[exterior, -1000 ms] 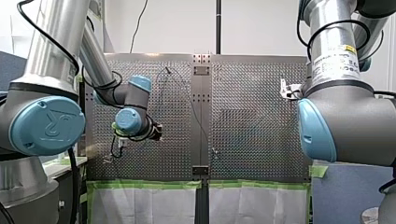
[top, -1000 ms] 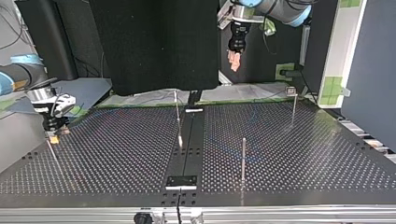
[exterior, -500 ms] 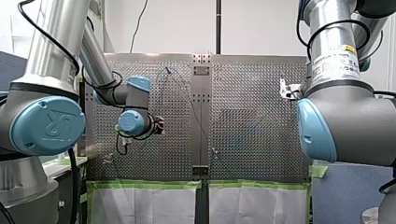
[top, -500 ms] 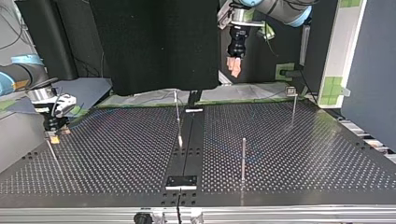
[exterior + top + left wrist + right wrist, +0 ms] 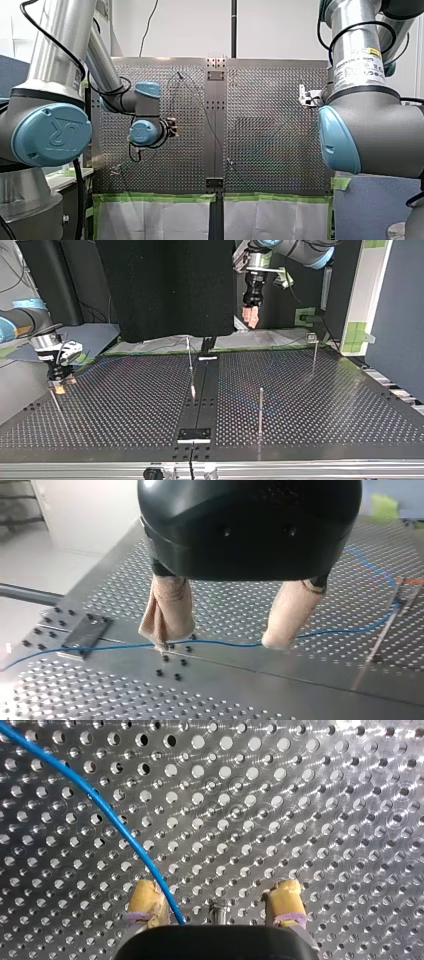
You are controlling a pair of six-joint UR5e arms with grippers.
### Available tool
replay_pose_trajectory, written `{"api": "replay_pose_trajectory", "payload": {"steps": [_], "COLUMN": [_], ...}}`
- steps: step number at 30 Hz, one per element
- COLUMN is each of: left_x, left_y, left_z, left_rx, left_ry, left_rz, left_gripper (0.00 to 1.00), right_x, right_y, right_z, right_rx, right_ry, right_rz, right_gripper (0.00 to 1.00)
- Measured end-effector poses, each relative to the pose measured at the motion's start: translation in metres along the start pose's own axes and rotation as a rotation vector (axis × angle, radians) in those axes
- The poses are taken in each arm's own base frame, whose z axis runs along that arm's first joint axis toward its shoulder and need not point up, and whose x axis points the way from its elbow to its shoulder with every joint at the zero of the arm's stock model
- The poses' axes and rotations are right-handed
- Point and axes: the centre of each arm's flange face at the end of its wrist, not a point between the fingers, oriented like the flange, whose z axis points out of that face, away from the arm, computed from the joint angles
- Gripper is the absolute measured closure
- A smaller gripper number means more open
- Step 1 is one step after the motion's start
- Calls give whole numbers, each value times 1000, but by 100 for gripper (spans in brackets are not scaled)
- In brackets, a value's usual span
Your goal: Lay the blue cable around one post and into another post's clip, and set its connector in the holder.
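Left gripper [image 5: 250,316] hangs high above the table [image 5: 125,405] in the top view. Its wrist view shows fingers [image 5: 167,610] apart over the blue cable [image 5: 225,643]: it runs under both, not between them. Right gripper's [image 5: 214,894] wrist view: pads [image 5: 285,900] apart, cable beside one.

Cable [image 5: 225,644] across table [image 5: 280,692] (post [image 5: 384,632] beside it)

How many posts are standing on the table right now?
4 posts in the top view: centre post, near post right of it, far-right post, and left post by my right gripper. None looks hidden.
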Motion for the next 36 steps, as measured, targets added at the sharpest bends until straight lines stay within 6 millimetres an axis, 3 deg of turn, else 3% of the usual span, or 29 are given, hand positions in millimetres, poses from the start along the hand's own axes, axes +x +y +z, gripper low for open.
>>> {"api": "replay_pose_trajectory", "payload": {"steps": [18, 36], "left_x": [-14, -15], "left_y": [-6, -5], "left_z": [14, 16], "left_rx": [28, 23], "left_ry": [-142, -153], "left_rz": [-42, -45], "left_gripper": [0, 0], "right_x": [0, 0], "right_y": [-6, -12], "right_z": [1, 2], "right_rx": [10, 22], "right_ry": [-3, -6], "right_rz": [-13, -24], "right_gripper": [0, 0]}}
